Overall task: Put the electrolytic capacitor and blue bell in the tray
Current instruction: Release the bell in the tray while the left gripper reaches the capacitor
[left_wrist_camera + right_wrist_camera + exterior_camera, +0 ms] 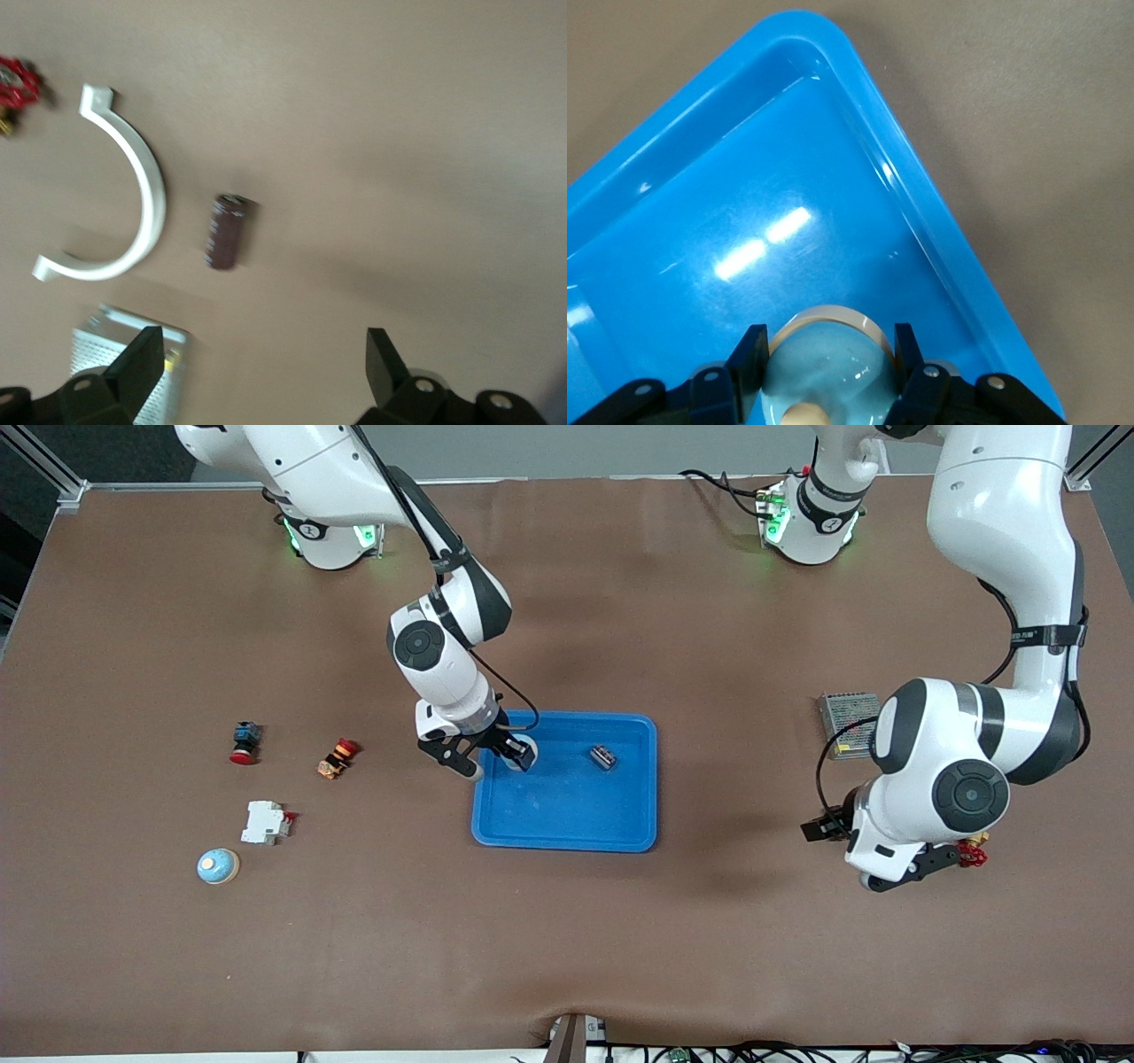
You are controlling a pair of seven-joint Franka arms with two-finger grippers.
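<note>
1. The blue tray [567, 815] is lying near the middle of the table [620, 957], with a small dark ribbed part [603, 757] sitting inside it toward the left arm's end.
2. The right gripper [498, 760] is hanging over the tray's corner toward the right arm's end, and its fingers [749, 359] are pressing on both sides of a pale blue bell [824, 372], holding it just above the tray floor [744, 239].
3. The capacitor [226, 232], a dark brown cylinder, is lying on its side on the bare table under the left arm, well apart from the tray; it is showing in the left wrist view only.
4. A white half-ring clip [133, 195] is lying just beside the capacitor, not touching it.
5. The left gripper [266, 359] is hovering over the table at the left arm's end with its claw spread wide and nothing between the fingers [142, 359].
6. A silver mesh box [846, 722] is resting near that arm, farther from the front camera than the gripper, and a small red knob [974, 856] is peeking out beside the wrist.
7. Toward the right arm's end, a second pale blue bell [218, 865] is sitting on the table, nearest the front camera.
8. Beside it are lying a white breaker [266, 823], an orange and red button [337, 757] and a dark button with a red cap [244, 742].
</note>
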